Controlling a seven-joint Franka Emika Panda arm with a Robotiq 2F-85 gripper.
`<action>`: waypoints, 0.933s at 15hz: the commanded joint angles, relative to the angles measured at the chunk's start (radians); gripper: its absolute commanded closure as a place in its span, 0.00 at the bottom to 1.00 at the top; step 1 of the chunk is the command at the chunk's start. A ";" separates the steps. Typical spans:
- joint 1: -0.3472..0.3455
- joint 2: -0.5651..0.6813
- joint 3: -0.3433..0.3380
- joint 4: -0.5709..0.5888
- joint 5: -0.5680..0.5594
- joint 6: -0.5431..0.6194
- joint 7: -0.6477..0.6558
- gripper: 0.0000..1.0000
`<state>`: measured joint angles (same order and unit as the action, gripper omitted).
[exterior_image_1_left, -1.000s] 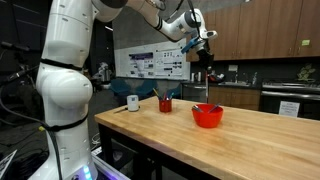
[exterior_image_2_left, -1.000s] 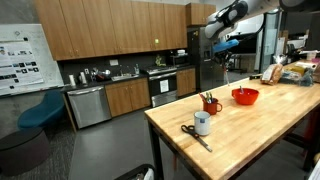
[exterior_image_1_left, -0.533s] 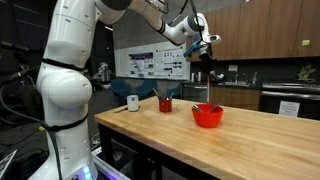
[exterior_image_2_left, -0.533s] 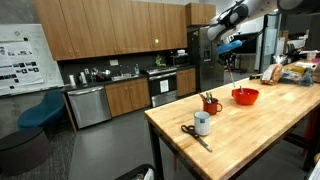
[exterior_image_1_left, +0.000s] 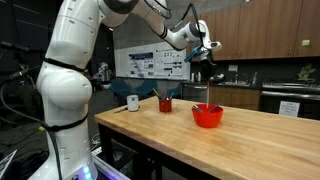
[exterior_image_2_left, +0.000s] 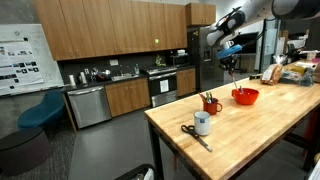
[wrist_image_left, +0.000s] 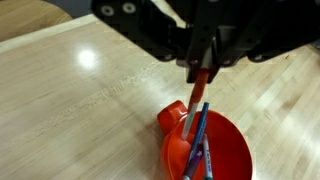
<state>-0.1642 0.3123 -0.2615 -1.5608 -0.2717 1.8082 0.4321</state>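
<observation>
A shared kitchen — brown wooden wall cabinets (exterior_image_2_left: 110, 30), a stainless-steel dishwasher (exterior_image_2_left: 88, 105), a stainless-steel range (exterior_image_2_left: 163, 87) — around a butcher-block island (exterior_image_2_left: 255, 135).

One bowl (exterior_image_1_left: 207, 116), one cup (exterior_image_1_left: 165, 104), one mug (exterior_image_1_left: 132, 102), one scissors (exterior_image_2_left: 192, 132).

On my wrist view the bowl (wrist_image_left: 232, 138) runs off the bottom edge, and the gripper (wrist_image_left: 203, 70) is a dark blur, cut by the top. Its fingers (wrist_image_left: 175, 52) hide the upper end of the red stick (wrist_image_left: 203, 84) they pinch. In both exterior views that stick shows as a thin line.
</observation>
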 joint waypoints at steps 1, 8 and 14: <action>-0.006 0.029 0.004 0.001 0.005 0.034 0.017 0.98; -0.013 0.071 -0.004 -0.022 0.041 0.123 0.044 0.98; -0.012 0.085 -0.010 -0.014 0.029 0.124 0.044 0.55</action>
<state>-0.1777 0.3948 -0.2678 -1.5802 -0.2446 1.9351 0.4793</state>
